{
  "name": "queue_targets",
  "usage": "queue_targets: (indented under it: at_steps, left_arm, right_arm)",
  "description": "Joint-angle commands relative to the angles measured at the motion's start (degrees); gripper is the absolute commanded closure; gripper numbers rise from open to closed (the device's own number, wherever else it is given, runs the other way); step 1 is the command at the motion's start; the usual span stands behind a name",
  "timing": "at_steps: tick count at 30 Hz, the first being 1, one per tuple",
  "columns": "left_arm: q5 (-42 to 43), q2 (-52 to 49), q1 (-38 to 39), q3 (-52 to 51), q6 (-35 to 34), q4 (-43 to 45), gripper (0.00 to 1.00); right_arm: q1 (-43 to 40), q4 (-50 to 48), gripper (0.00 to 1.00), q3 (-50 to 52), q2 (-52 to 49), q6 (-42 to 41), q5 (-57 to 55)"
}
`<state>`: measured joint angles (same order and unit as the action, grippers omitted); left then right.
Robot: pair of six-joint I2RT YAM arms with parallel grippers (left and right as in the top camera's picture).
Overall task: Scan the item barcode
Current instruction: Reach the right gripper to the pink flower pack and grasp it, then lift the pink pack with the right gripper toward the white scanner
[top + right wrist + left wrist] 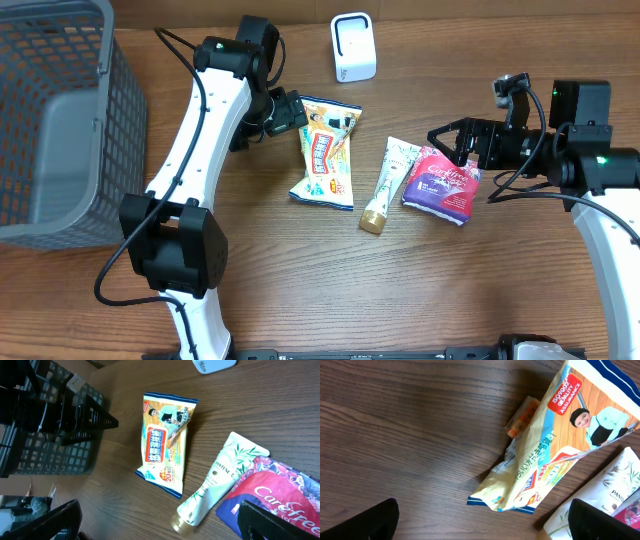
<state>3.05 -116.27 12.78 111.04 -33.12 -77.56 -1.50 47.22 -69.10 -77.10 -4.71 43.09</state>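
left gripper (pixel 288 112) hangs with its jaws spread wide and empty, just beside the snack packet (pixel 327 152)'s top corner. right gripper (pixel 450 138), likewise spread and empty, sits at the carefree pack (pixel 442 185)'s upper edge. pantene tube (pixel 387 185) lies between the two packs. farther back stands the white scanner (pixel 353 47), with the grey basket (pixel 60 120) far left.

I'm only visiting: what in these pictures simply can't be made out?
- Barcodes: none shows in any view. The yellow-and-blue packet, Pantene tube and Carefree pack lie fronts up, so their undersides are hidden.
- Small orange thing, left wrist view: mostly tucked under the packet, so I can't identify it.
- White scanner, right wrist view: cut off by the top edge.
- Carefree pack, right wrist view: cut off by the right edge.
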Motion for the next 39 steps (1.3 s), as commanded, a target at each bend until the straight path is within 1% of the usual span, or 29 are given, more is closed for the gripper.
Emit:
queue_targets:
  at_steps: [1, 5, 7, 8, 10, 14, 17, 19, 21, 23, 26, 27, 28, 31, 35, 39]
  left_arm:
    - [0.61, 0.31, 0.37, 0.66, -0.74, 0.09, 0.0]
    - [0.61, 0.31, 0.37, 0.66, -0.74, 0.09, 0.0]
    - [0.61, 0.31, 0.37, 0.66, -0.74, 0.09, 0.0]
    - [0.59, 0.31, 0.35, 0.66, -0.72, 0.09, 0.0]
    - [0.61, 0.31, 0.37, 0.66, -0.74, 0.09, 0.0]
    - [0.61, 0.31, 0.37, 0.66, -0.74, 0.11, 0.0]
    - [0.61, 0.31, 0.37, 0.66, -0.72, 0.09, 0.0]
    - [0.61, 0.31, 0.37, 0.66, -0.72, 0.09, 0.0]
    - [0.61, 0.31, 0.37, 0.66, -0.72, 0.09, 0.0]
    - [0.61, 0.31, 0.37, 0.66, -0.74, 0.09, 0.0]
    - [0.61, 0.31, 0.37, 0.66, -0.74, 0.09, 0.0]
    - [0.61, 0.31, 0.37, 0.66, -0.74, 0.11, 0.0]
    - [0.61, 0.31, 0.37, 0.66, -0.72, 0.11, 0.0]
    - [0.61, 0.31, 0.37, 0.66, -0.74, 0.09, 0.0]
    - [0.61, 0.31, 0.37, 0.66, -0.74, 0.09, 0.0]
    - [0.61, 0.31, 0.37, 0.66, -0.72, 0.09, 0.0]
  right_arm:
    - [-0.09, -0.15, 0.0, -1.79, 0.98, -0.24, 0.48]
    - [-0.09, -0.17, 0.0, -1.79, 0.98, -0.28, 0.57]
    - [-0.07, -0.15, 0.0, -1.79, 0.98, -2.69, 1.22]
    - [-0.07, -0.15, 0.0, -1.79, 0.98, -6.82, 1.18]
    - [-0.07, -0.13, 0.0, -1.79, 0.98, -10.88, 1.18]
    - [-0.09, -1.27, 0.0, -1.79, 0.98, -12.87, 1.16]
    - [-0.09, -3.39, 0.0, -1.79, 0.98, -15.87, 1.16]
    - [-0.09, -4.9, 0.0, -1.79, 0.98, -19.63, 1.16]
    - [0.0, -6.56, 0.0, -1.79, 0.9, -19.96, 0.13]
    - [0.31, -5.77, 0.0, -1.79, 0.87, -20.48, -6.23]
    - [1.22, -1.38, 0.0, -1.81, 0.87, -27.63, -33.29]
    - [1.79, 0.02, 0.0, -1.81, 0.87, -28.68, -39.52]
    - [2.64, 1.4, 0.0, -1.84, 0.72, -28.79, -43.04]
    - [5.29, 5.16, 0.01, -1.92, -0.94, -28.81, -43.76]
    - [10.23, 11.32, 0.01, -2.08, -10.16, -31.19, -55.43]
    - [10.8, 10.34, 0.0, -2.14, -18.91, -31.58, -54.34]
